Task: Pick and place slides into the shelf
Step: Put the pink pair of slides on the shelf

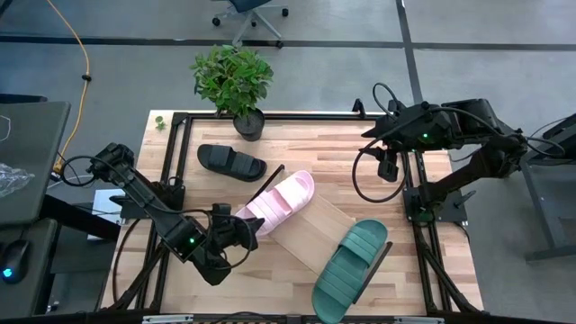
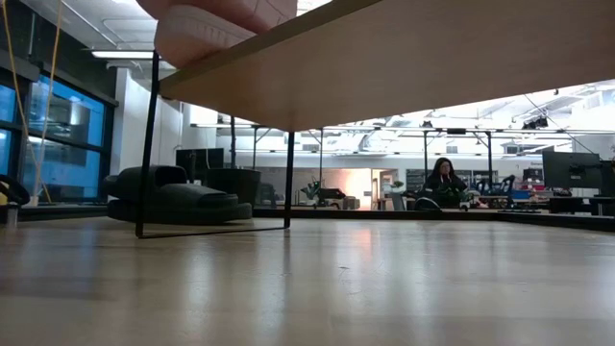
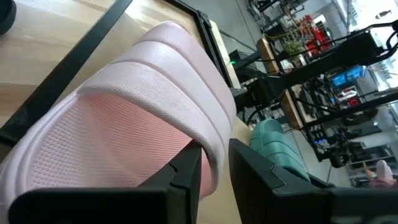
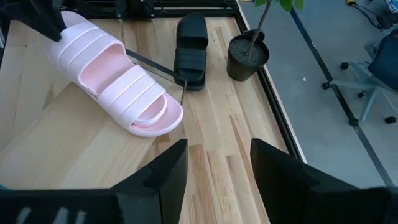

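Left tool (image 1: 241,227): clamped on the strap of the pink slide (image 1: 277,203), its edge pinched between its two dark fingers (image 3: 186,177); an edge grip probably keeps the sole free to lie flat.
Pink slide: on the shelf (image 1: 315,236), at the end nearer the plant; in the right wrist view its toe overhangs the plank edge.
Right tool (image 4: 217,165): fingers spread apart, holding nothing, waiting above the table's (image 1: 360,153) far right corner.
Teal slide (image 1: 351,266): lies at the shelf's other end, its heel hanging off toward the table's near edge.
Black slide (image 1: 231,161): on the table beside the potted plant (image 1: 234,83), not yet shelved.
Shelf: a long, smooth light-wood plank set diagonally, raised on thin black metal frames.
Materials: the slides look soft and rubbery, with wide ribbed straps and a finely dotted footbed; the table is slatted pale wood.
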